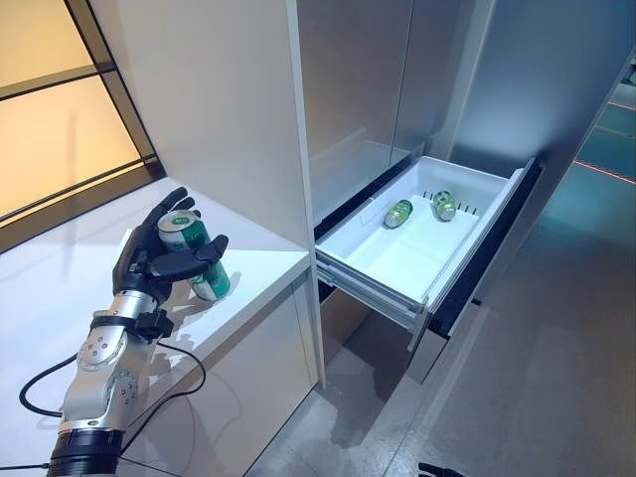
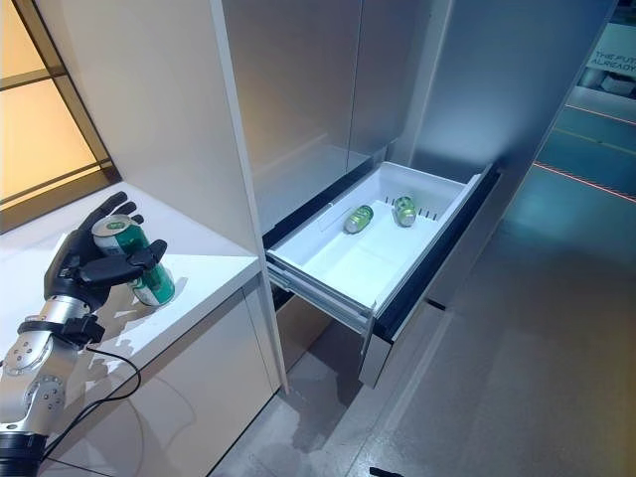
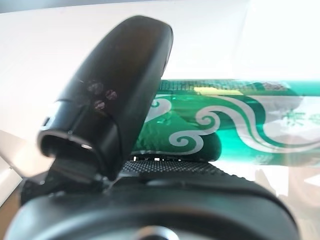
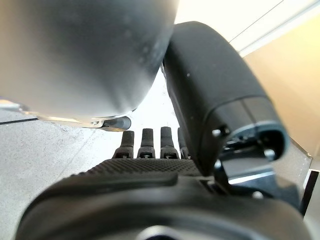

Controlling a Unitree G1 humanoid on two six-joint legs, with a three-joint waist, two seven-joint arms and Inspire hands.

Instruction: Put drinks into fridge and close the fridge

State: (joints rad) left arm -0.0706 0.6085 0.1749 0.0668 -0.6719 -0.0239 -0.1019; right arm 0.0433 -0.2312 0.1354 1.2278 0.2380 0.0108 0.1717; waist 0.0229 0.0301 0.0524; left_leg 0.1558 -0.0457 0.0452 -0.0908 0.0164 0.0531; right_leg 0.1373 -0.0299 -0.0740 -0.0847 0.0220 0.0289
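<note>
My left hand [image 1: 149, 260] is over the white counter [image 1: 258, 273], left of the fridge. Its fingers and thumb are spread open round a green can [image 1: 209, 281] with white swirls. The can is upright, its base on or just above the counter. In the left wrist view the thumb [image 3: 117, 95] lies across the can [image 3: 235, 127]. The fridge's white drawer [image 1: 378, 273] is pulled out, with green cans [image 1: 398, 213] lying on their sides at its back. My right hand [image 4: 150, 180] shows in the right wrist view, fingers [image 4: 145, 142] relaxed and holding nothing.
A tall white panel [image 1: 238, 109] stands between the counter and the fridge's grey doors [image 1: 397, 70]. The open drawer juts out over the grey floor [image 1: 537, 378]. A window [image 1: 50, 119] lies behind the counter at the left.
</note>
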